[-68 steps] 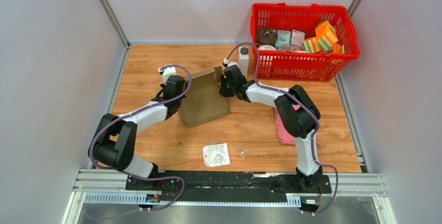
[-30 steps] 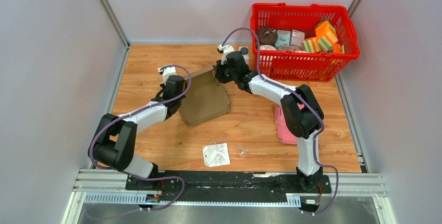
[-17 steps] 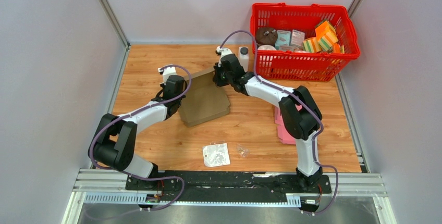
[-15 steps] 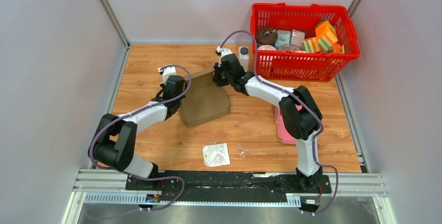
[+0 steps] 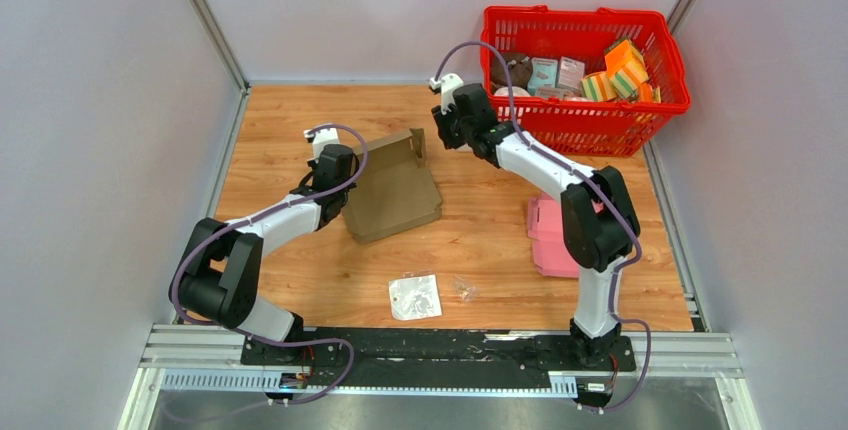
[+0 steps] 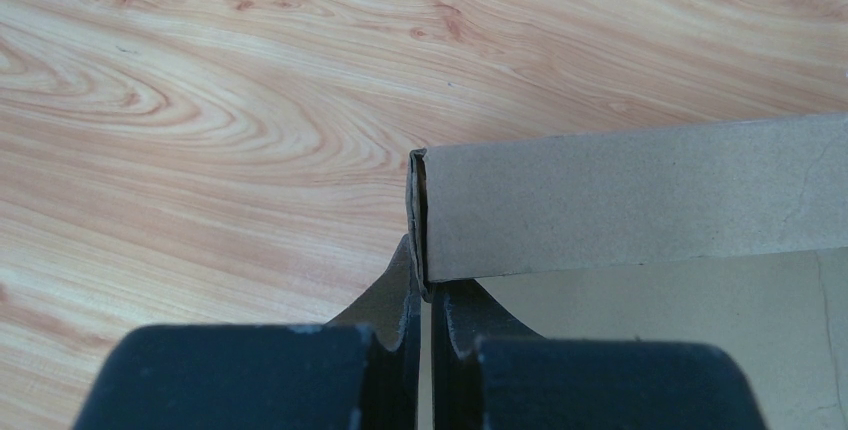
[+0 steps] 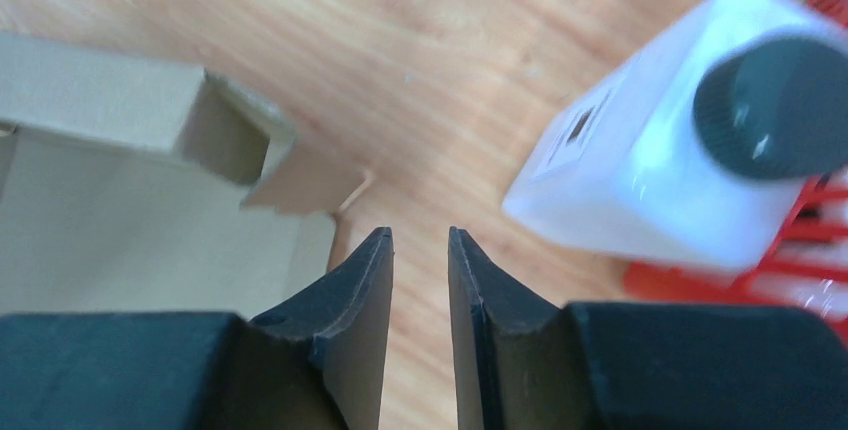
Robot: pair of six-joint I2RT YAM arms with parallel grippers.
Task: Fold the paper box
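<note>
Left claw (image 6: 425,295): matte black fingers pinched tight on a corner of the box (image 6: 640,200), at its raised wall. Plain brown cardboard, lying left of centre on the grained wood table (image 6: 200,100). Right claw (image 7: 420,240): narrow gap, holds nothing, bare wood between the tips. Since a second ago it has left the box's far flap and drawn back toward the red mesh basket (image 5: 585,122). Right wrist view shows a white bottle (image 7: 640,170) with a dark cap; overhead, the arm hides it.

Paper box (image 6: 640,200) cropped, white bottle (image 7: 640,160) blurred
</note>
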